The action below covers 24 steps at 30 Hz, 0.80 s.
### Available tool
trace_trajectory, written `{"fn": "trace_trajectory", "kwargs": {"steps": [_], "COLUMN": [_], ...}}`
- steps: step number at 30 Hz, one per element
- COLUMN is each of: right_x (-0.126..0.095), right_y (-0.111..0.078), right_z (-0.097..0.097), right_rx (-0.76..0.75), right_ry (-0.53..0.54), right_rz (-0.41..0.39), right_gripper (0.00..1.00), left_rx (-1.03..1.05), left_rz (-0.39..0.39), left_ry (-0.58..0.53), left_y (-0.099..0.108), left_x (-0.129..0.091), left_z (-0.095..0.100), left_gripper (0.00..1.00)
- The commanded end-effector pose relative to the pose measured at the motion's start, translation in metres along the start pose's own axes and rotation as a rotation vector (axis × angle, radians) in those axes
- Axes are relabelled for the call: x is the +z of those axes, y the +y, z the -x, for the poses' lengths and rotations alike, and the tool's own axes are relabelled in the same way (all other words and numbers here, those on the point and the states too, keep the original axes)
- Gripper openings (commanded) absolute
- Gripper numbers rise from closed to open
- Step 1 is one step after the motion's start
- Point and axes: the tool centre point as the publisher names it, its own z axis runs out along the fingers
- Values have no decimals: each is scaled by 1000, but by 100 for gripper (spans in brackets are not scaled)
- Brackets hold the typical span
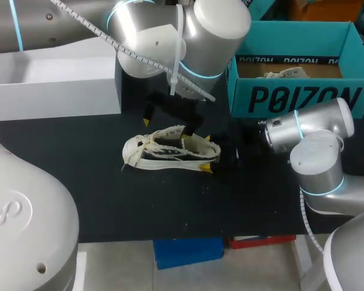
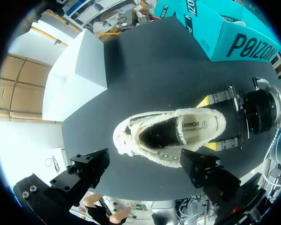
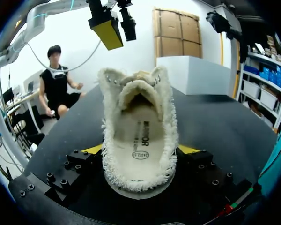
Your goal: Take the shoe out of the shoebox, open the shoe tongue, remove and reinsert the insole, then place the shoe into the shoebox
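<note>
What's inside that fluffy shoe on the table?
A pale insole with print lies in the shoe, fleece lining around it. The toe end is dark, covered by the tongue.

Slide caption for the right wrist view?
Right jaws clamp the heel of a cream fleece-lined shoe on black table.

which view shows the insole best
The right wrist view: it looks straight into the shoe from the heel, so the insole lies open along most of its length. The left wrist view shows its heel half from above; the head view sees the shoe side-on, with hardly any insole.
</note>
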Motion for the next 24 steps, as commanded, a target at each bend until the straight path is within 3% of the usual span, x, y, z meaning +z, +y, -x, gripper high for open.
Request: {"fn": "trace_trajectory", "kwargs": {"steps": [1,16,24], "right_x": [4,4,4], "right_y": [-2,-2,-2], "right_z": [1,1,1], "right_rx": [1,1,1], "right_ry": [0,0,0], "right_rz": [-1,-1,-1], "right_gripper": [0,0,0], "left_rx": [1,-10,2], "left_rz": [-8,71,99], "left_ry": [2,-76,-139], "left_y": [0,-14,-10], "left_x": [8,37,50], "left_z": [-12,-57,-56], "left_gripper": [100,100,100]}}
